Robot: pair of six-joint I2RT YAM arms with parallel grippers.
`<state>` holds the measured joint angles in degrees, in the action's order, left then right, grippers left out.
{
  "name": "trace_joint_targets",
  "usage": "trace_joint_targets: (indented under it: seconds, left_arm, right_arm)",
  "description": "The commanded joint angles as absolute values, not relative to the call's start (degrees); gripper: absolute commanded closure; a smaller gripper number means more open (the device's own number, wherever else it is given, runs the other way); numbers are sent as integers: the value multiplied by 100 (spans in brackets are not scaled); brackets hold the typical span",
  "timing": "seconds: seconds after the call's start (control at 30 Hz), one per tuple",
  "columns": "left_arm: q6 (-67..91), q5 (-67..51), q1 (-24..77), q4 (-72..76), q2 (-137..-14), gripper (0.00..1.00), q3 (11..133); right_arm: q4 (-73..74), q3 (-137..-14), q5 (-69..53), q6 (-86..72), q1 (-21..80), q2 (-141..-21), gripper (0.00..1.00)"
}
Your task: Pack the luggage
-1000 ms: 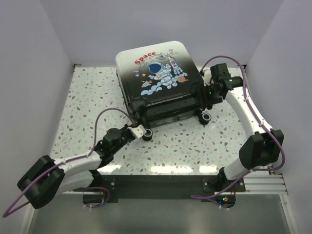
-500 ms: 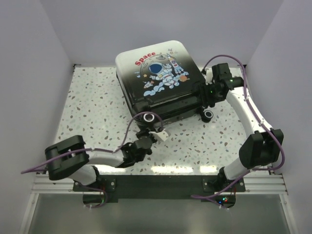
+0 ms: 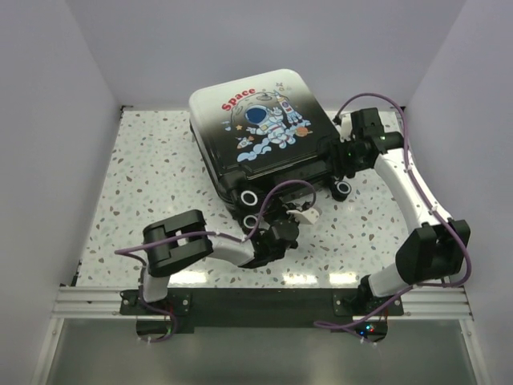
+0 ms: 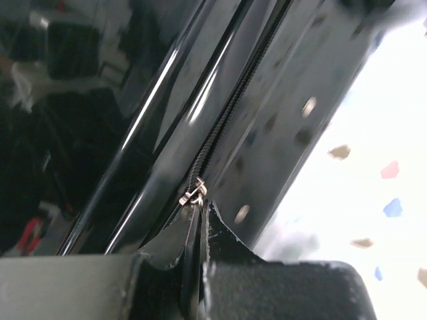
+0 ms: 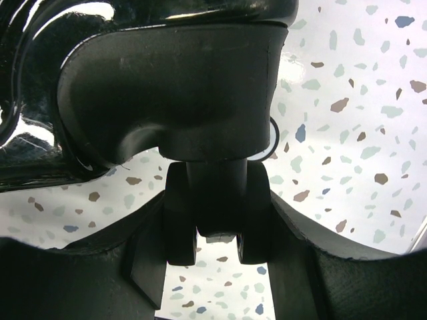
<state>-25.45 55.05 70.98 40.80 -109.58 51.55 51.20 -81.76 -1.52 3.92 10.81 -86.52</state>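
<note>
My left gripper (image 4: pixel 199 223) is pinched on the zipper pull (image 4: pixel 193 195) of the luggage (image 3: pixel 260 128), which lies closed on the counter (image 3: pixel 144 176) just ahead of it. The right gripper (image 5: pixel 217 250) clamps a wheel (image 5: pixel 180 213). I judge we're zipping; next, drag the pull steadily along the seam.

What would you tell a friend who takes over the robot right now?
Left gripper: shut on the zipper pull at the near side seam of the luggage.
Right gripper: shut on a wheel at the case's right corner.
The luggage lies flat on the table, lid side up.
Done: lid closed.
To do: pull the zip round; how far it is zipped cannot be told.
</note>
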Motion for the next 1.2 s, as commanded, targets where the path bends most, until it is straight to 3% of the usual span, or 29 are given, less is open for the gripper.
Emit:
trace_joint_targets:
  seconds: [0.0, 0.27, 0.53, 0.6, 0.63, 0.73, 0.77, 0.93, 1.17]
  left_arm:
    - [-2786, 3244, 7366, 5097, -11469, 100, 5798]
    - [-3576, 1988, 7137, 5984, -12321, 100, 6372]
    - [-4192, 1468, 7022, 6538, -13403, 100, 7426]
    - [-4289, 1407, 7014, 6557, -13430, 92, 7549]
    - [-4289, 1354, 7014, 6513, -13343, 77, 7506]
    - [-3956, 985, 7014, 6434, -12590, 42, 6823]
    - [-3772, 932, 7040, 6442, -12368, 38, 6594]
    - [-3122, 870, 7040, 5908, -10558, 34, 5029]
    - [-1698, 519, 6962, 3093, -7834, 33, 4131]
  right_arm:
    - [5212, -8034, -1265, -88, 1362, -8376, 100]
    - [5212, -7980, -1362, -53, 1362, -8271, 100]
    - [5221, -8130, -1415, -35, 1362, -8288, 100]
    - [5221, -8139, -1398, -35, 1362, -8279, 100]
    - [5229, -8130, -1397, -35, 1354, -8271, 100]
    - [5256, -8147, -1468, -35, 1371, -8279, 100]
    - [5265, -8147, -1485, -35, 1362, -8288, 100]
    - [5309, -8121, -1591, 167, 1362, -8297, 100]
    - [4966, -7902, -1951, -149, 1432, -8270, 100]
